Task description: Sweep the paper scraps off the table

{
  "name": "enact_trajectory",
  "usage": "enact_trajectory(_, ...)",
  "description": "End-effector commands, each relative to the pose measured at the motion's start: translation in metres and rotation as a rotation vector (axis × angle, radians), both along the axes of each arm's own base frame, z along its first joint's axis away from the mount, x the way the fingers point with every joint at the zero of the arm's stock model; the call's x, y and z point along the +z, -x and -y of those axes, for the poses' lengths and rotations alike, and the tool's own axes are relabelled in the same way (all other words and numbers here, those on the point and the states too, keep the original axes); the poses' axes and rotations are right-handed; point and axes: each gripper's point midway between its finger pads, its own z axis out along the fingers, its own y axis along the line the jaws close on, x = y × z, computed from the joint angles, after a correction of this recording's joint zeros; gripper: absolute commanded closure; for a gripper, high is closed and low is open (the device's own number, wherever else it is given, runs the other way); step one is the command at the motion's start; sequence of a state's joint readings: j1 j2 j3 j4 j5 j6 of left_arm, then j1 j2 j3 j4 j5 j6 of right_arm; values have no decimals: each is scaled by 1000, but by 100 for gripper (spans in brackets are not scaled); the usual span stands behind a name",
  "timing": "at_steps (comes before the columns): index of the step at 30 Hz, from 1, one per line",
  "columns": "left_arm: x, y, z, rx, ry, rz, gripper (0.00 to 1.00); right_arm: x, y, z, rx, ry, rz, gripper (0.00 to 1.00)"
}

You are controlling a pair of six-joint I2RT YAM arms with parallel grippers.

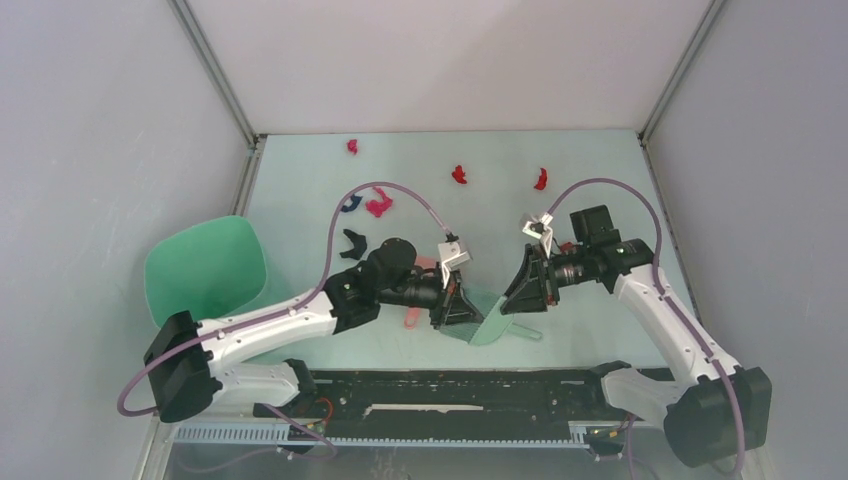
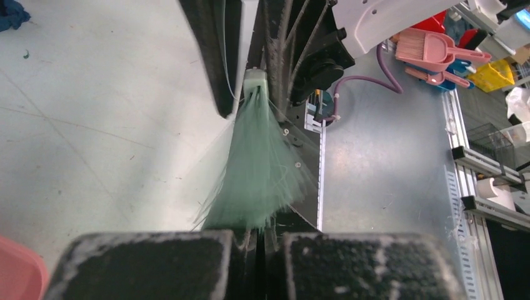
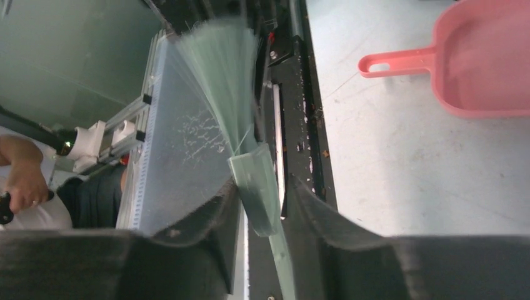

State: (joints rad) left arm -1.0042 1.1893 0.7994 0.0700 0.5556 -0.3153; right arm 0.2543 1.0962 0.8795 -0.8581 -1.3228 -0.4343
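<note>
- Right gripper (image 3: 262,237) is opening around the brush (image 3: 253,187), its fingers on either side of the green handle.
- Left gripper (image 2: 259,262) has its fingers pressed nearly together, with only a slit between them. The bristle tips reach that slit, but I cannot tell whether they are pinched.
- Scraps (image 1: 459,175) lie on the far half of the table (image 1: 600,170). Three red ones sit toward the back edge. A magenta, a blue and a black one sit further left. All are well apart from the brush.
- Only the top view shows all the scraps, and the bin (image 1: 205,270) at the table's left edge.
- Right wrist view shows the pink dustpan (image 3: 481,69) lying on the table. From above, the left arm mostly hides it.
- Right wrist view also catches a person's hand (image 3: 25,184) beyond the table's edge.
- Left wrist view shows a second dustpan (image 2: 431,47) off the table.
</note>
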Motion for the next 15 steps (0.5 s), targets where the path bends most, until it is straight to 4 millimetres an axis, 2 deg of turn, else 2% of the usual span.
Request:
enact_trajectory(1, 34, 15, 0, -63, 101, 19, 100, 15, -12, 6, -40, -18, 120, 47)
enact_trajectory(3, 42, 14, -6, -44, 133, 18, 100, 11, -14, 11, -64, -9, 125, 32)
enact_trajectory(7, 64, 4, -18, 43, 209, 29, 100, 3, -16, 17, -98, -20, 120, 22)
enact_trajectory(10, 78, -1, -26, 78, 275, 11, 100, -6, -16, 18, -111, -13, 129, 17)
enact_trajectory(12, 78, -6, -29, 104, 278, 12, 100, -8, -16, 18, -116, -12, 127, 17)
enact_trajectory(15, 74, -15, -31, 156, 262, 15, 100, -5, -16, 17, -109, -31, 116, 22)
